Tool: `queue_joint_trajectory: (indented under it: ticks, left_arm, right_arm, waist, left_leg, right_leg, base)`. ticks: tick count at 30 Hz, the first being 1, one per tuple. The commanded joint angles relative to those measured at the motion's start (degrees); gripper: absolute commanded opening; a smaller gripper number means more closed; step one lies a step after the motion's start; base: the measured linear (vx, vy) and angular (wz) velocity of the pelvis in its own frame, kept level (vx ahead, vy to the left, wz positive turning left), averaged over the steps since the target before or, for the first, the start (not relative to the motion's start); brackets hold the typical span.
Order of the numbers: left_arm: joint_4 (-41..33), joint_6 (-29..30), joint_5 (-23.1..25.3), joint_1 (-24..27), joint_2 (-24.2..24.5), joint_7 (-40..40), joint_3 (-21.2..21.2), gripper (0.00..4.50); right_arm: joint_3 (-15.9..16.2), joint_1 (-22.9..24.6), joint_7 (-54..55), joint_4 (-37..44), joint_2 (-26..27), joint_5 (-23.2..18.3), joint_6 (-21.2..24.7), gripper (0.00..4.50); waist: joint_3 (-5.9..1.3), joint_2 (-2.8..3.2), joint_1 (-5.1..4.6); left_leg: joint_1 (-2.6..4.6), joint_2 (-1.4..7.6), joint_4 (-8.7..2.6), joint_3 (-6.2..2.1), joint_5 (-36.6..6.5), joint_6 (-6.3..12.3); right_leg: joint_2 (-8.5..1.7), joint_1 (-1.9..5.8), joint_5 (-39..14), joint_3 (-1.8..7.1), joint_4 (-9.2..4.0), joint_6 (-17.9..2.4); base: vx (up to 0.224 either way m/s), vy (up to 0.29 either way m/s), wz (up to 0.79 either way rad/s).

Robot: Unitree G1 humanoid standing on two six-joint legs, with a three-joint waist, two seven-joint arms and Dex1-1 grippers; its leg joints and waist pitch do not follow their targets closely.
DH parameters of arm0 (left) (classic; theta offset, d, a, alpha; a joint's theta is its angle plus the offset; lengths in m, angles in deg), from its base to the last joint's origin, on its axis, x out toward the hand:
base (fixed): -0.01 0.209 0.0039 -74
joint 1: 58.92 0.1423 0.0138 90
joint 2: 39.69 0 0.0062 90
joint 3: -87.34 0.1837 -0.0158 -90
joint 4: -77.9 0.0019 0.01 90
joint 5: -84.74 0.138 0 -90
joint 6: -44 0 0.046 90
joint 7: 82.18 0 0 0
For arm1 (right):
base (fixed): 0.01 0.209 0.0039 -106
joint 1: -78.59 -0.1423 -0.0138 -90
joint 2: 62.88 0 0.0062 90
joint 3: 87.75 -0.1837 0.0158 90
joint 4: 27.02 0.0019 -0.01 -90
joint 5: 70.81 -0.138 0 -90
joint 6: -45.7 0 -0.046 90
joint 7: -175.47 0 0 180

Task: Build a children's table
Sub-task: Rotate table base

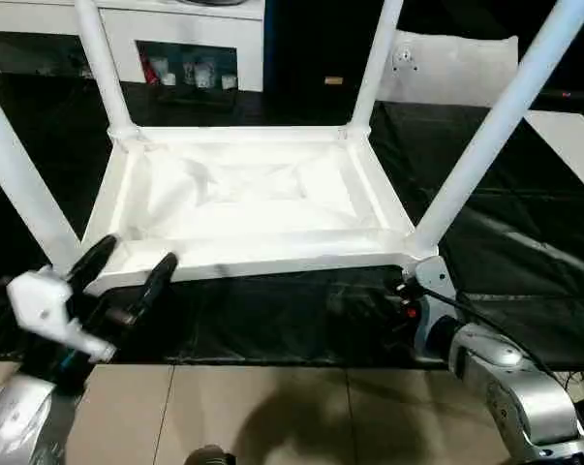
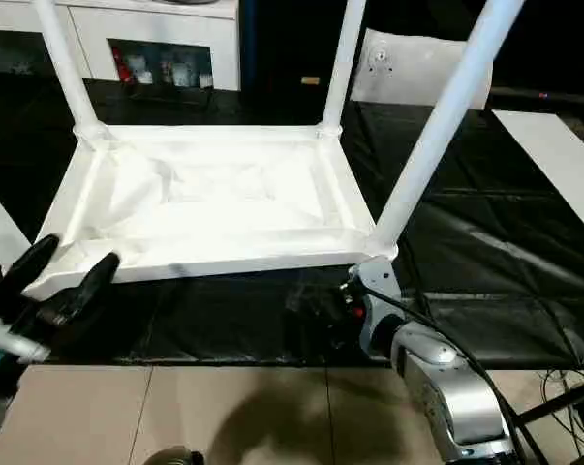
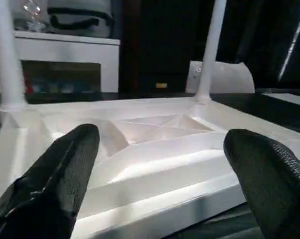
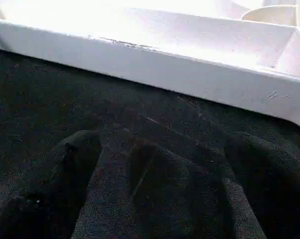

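The children's table stands upside down on the black-covered work table [image 1: 524, 262]. Its white square tabletop [image 1: 248, 194] shows its ribbed underside. A white leg rises from each corner: far left [image 1: 98, 58], far right [image 1: 374, 68], near right [image 1: 495, 126] and near left [image 1: 11, 174]. My left gripper [image 1: 127, 269] is open and empty at the tabletop's near-left edge, and its wrist view looks across the ribs [image 3: 154, 134]. My right gripper [image 4: 167, 144] is open and empty, low over the black cover just in front of the near-right corner [image 1: 413, 257].
A white glass-door cabinet [image 1: 175, 39] stands behind the work table. A white panel [image 1: 572, 136] lies at the right and a white board [image 1: 446, 63] leans at the back. Tiled floor [image 1: 272, 417] begins at the work table's near edge.
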Motion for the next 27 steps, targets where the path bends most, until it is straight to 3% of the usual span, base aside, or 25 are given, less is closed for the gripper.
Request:
queue_joint_trajectory:
  ticks: [1,7,10,12,15,20,22,24,27]
  left_arm:
    - [-1.0,1.5,0.6,-0.1,0.0,0.9,0.2,4.48]
    - [-5.2,2.7,-1.2,5.0,-0.5,2.0,1.3,4.48]
    - [-5.4,0.9,1.2,6.8,-2.0,4.8,-1.0,4.48]
    - [-5.5,0.1,2.0,7.9,-3.0,6.4,-3.3,4.48]
    - [-5.0,-1.2,3.1,8.4,-2.8,9.6,-7.1,4.48]
    - [-2.7,-0.6,2.0,6.4,-1.1,9.5,-8.5,4.48]
    - [-1.4,-0.3,1.5,5.1,0.0,8.2,-8.6,4.48]
    - [3.0,0.5,0.9,0.6,2.7,5.8,-8.6,4.48]
    - [7.8,0.8,1.8,-3.1,4.7,5.6,-9.0,4.48]
  right_arm:
    - [-0.6,-0.7,0.2,0.3,0.1,0.5,0.6,4.5]
    - [-0.3,-0.3,-1.9,2.1,-0.3,-1.1,-0.8,4.5]
    - [0.2,0.2,-3.5,3.4,-0.6,-2.2,-0.5,4.5]
    - [0.6,0.7,-5.9,4.8,-0.6,-3.9,-0.9,4.5]
    - [2.4,2.0,-13.1,8.7,-2.4,-8.1,-0.8,4.5]
    - [2.4,2.8,-17.3,11.3,-3.3,-12.0,1.4,4.5]
    - [2.3,2.7,-17.4,11.3,-3.3,-12.1,1.5,4.5]
    - [2.3,2.5,-16.2,10.2,-3.1,-10.9,1.0,4.5]
    - [2.5,2.5,-15.4,9.5,-3.2,-10.1,0.4,4.5]
  waist:
    - [-2.38,0.79,-0.03]
    - [-2.39,0.95,-0.12]
    - [-2.09,0.82,-0.08]
    - [-1.79,0.82,-0.04]
    - [-1.7,0.74,0.02]
    - [-1.74,0.67,0.2]
    - [-1.74,0.71,0.31]
    - [-1.81,0.69,0.39]
    - [-2.03,0.91,0.17]
  left_leg:
    - [1.36,2.75,-4.96,-1.0,-11.9,-2.5]
    - [1.27,2.7,-4.61,-0.78,-10.4,-1.14]
    - [1.27,2.9,-4.89,-0.81,-12.7,-0.92]
    - [1.42,2.99,-5.17,-0.89,-16.1,-1.43]
    - [1.42,3.11,-5.26,-1.03,-17.2,-1.44]
    - [1.39,3.08,-5.27,-1.15,-16.0,-0.83]
    - [1.54,2.97,-5.27,-1.11,-15.9,-1.13]
    - [1.83,2.66,-5.31,-1.03,-17.3,-2.19]
    - [1.6,2.72,-5.35,-1.18,-15.8,-2.97]
  right_leg:
    - [-3.49,0.34,2.6,1.8,-4.11,-8.6]
    - [-3.28,0.39,7.7,1.79,-3.87,-8.9]
    - [-3.4,0.33,4.7,1.85,-4.26,-8.5]
    - [-3.54,0.06,-1.6,1.98,-4.78,-8.1]
    - [-3.52,-0.07,-3.8,2.05,-5.0,-7.3]
    - [-3.51,-0.24,-2.2,2.01,-4.86,-7.1]
    - [-3.55,-0.5,-3.0,2.06,-4.94,-7.1]
    - [-3.44,-0.81,-6.0,2.08,-5.08,-6.7]
    - [-3.45,-0.54,-1.9,1.93,-4.63,-7.2]
  base:
    - [0.0,0.0,0.0]
    - [0.0,0.0,0.0]
    - [0.0,0.0,0.0]
    - [0.0,0.0,0.0]
    - [0.0,0.0,0.0]
    - [0.0,0.0,0.0]
    - [0.0,0.0,0.0]
    - [0.0,0.0,0.0]
    - [0.0,0.0,0.0]
